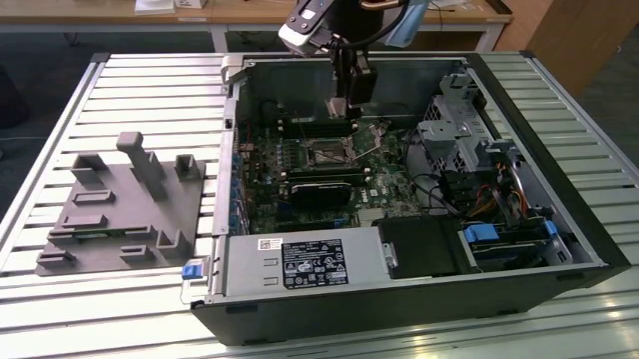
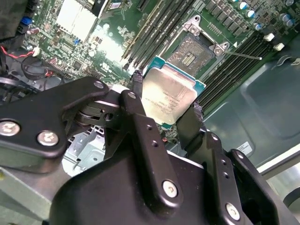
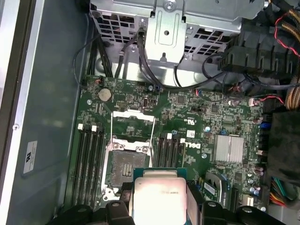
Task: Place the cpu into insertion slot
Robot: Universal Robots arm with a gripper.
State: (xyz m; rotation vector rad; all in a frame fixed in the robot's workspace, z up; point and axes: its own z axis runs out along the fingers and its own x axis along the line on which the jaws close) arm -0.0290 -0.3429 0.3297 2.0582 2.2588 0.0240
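**Cpu in my grip, slot open below**

My hand (image 2: 167, 93) is spread wide around the cpu (image 2: 171, 96). Its two black fingers (image 2: 140, 110) press against opposite edges of the chip, and the dull silver top shows between them in both wrist views. The chip hangs in the air above the green board (image 3: 197, 117) and touches nothing but my fingers.

The insertion slot (image 3: 127, 164) lies uncovered on the board. Its dark centre is bare, and its metal cover plate (image 3: 133, 123) is swung back and stands tilted up off the board beside it. In the second wrist view the thin wire lever (image 2: 241, 55) sticks out to one side of the socket. Long black memory slots (image 3: 89, 157) run along both sides of it. The cpu sits close to the slot but is not in it. In the first wrist view the chip's edge overlaps the near corner of the socket frame, and I cannot tell how high I am above it.

In the exterior view I reach down into the open computer case (image 1: 589, 224), over the far part of the board just beyond the socket. The case lies on its side on a slatted metal desk (image 1: 130, 90). A grey fixture (image 1: 120, 202) stands on the desk at the exterior view's left, well apart from the case opening.
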